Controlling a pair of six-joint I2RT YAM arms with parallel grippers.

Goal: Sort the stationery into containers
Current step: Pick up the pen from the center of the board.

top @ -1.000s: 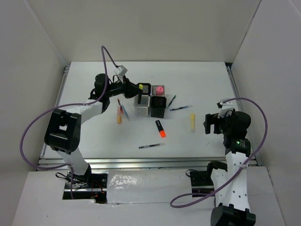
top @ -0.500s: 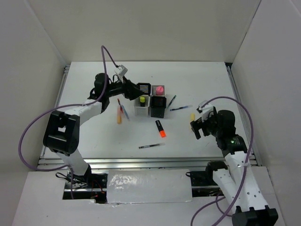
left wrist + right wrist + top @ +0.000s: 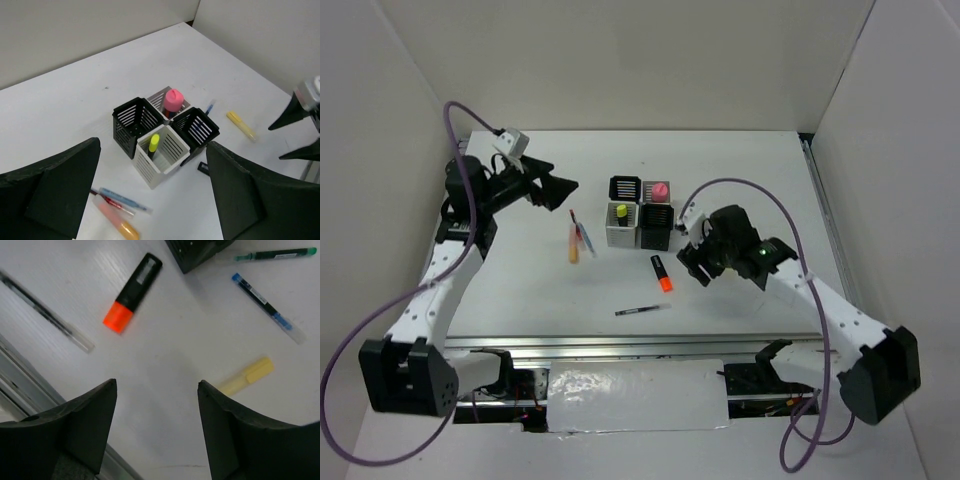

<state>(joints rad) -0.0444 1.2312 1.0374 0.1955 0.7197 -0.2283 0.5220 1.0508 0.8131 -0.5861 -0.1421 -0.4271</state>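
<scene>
Overhead, the right arm covers the pale yellow highlighter (image 3: 248,375); we find it only in the wrist views, lying flat near the cup cluster (image 3: 640,213). Right gripper (image 3: 156,385): jaws apart, nothing between them, poised between that highlighter and the chunky orange highlighter (image 3: 132,292) by the cluster's black corner. Left gripper (image 3: 563,193): jaws wide, empty, well off the cluster. We note that the slatted square cups hold a yellow highlighter (image 3: 153,143) and a pink highlighter (image 3: 173,100).

free: table (image 3: 165,365) between orange highlighter (image 3: 131,294) and yellow highlighter (image 3: 247,376) | obstacle: cups (image 3: 622,237) clustered mid-table
</scene>
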